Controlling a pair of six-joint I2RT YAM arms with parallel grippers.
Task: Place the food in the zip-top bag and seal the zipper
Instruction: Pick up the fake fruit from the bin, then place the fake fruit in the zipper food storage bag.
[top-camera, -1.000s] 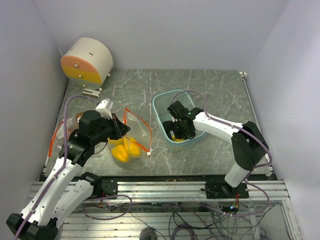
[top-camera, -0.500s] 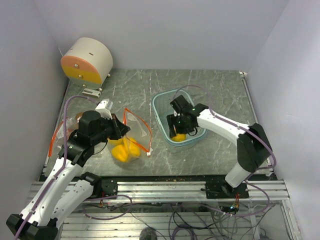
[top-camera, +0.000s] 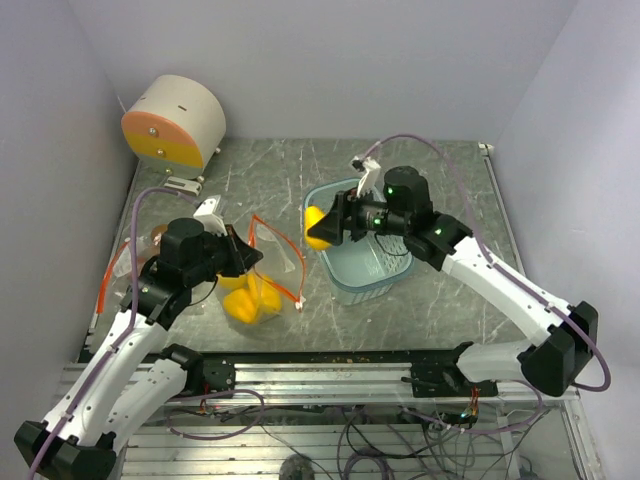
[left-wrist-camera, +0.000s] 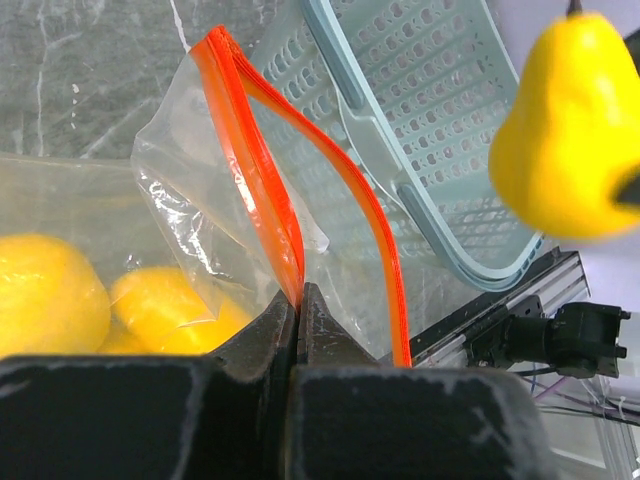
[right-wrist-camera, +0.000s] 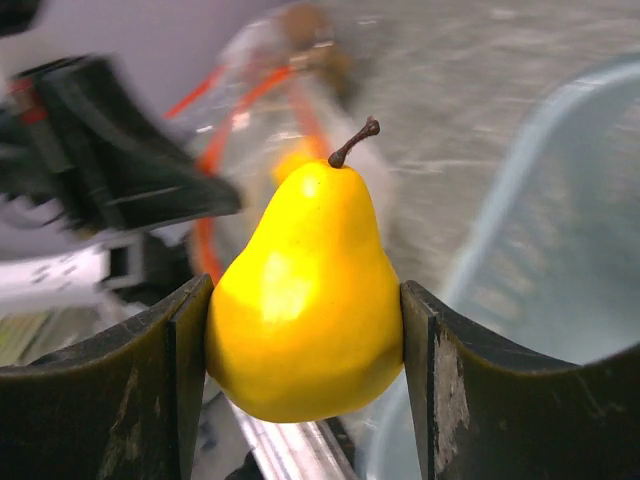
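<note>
Lifted out of the basket (top-camera: 352, 290) since a second ago, the right gripper (top-camera: 322, 228) clamps a smooth yellow pear (right-wrist-camera: 300, 300) over its left rim. Nearest, the left gripper (left-wrist-camera: 298, 300) pinches a crinkled clear bag (left-wrist-camera: 190, 170) by its orange zipper strip (left-wrist-camera: 250, 160), with round yellow fruits (top-camera: 248, 300) inside. Beyond stands the perforated light-blue basket.

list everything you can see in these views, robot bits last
yellow pear with a brown stem: one, yellow, held off the table at the basket's left rim
round yellow fruits: at least two, yellow, inside one bag
clear zip-top bags with orange zippers: two, clear and orange, one with its mouth open, left of the basket
light-blue plastic mesh basket: one, light blue, mid-table
white drum with an orange-and-yellow face: one, far-left corner
grey marbled table: one, grey, under everything
left gripper: one, black, shut on one bag's zipper edge
right gripper: one, black, shut on the pear
</note>
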